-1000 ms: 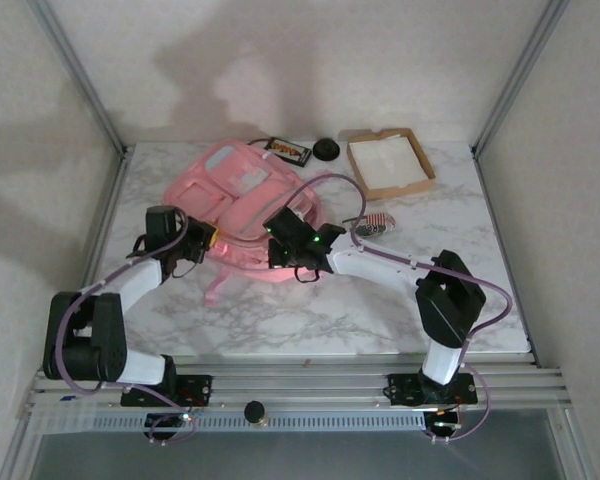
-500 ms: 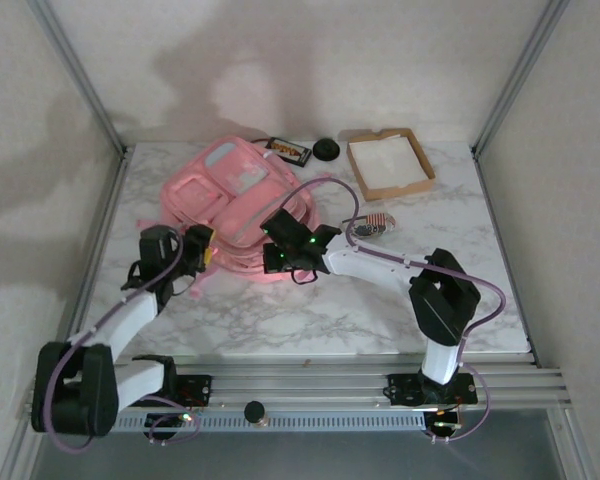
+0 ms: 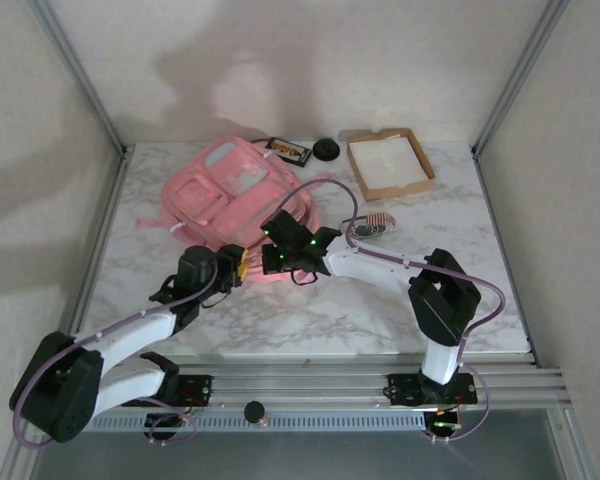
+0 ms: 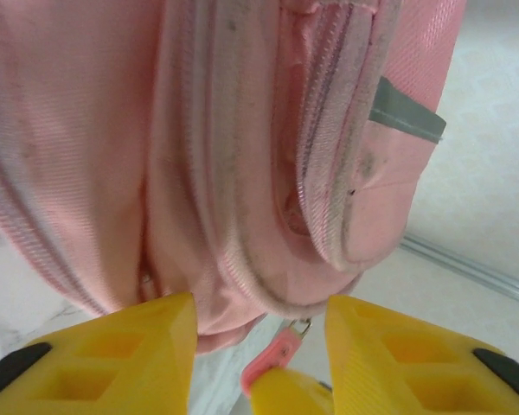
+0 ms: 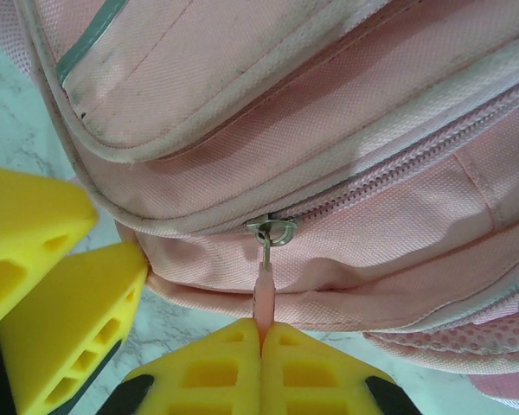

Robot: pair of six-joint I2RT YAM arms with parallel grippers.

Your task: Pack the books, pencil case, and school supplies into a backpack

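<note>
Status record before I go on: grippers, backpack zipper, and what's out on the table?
right gripper: shut on zipper pull
left gripper: open, at near edge of backpack, beside the right gripper
zipper: teeth closed beside the slider
unpacked: dark book, striped pouch
other: cardboard tray, black round object

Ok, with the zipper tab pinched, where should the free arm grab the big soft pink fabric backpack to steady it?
Probably the pink backpack's rounded piped edge beside the zip, coming in low along the table from the near side. That edge bulges toward the open left gripper as a narrow ridge the fingers could straddle.
</note>
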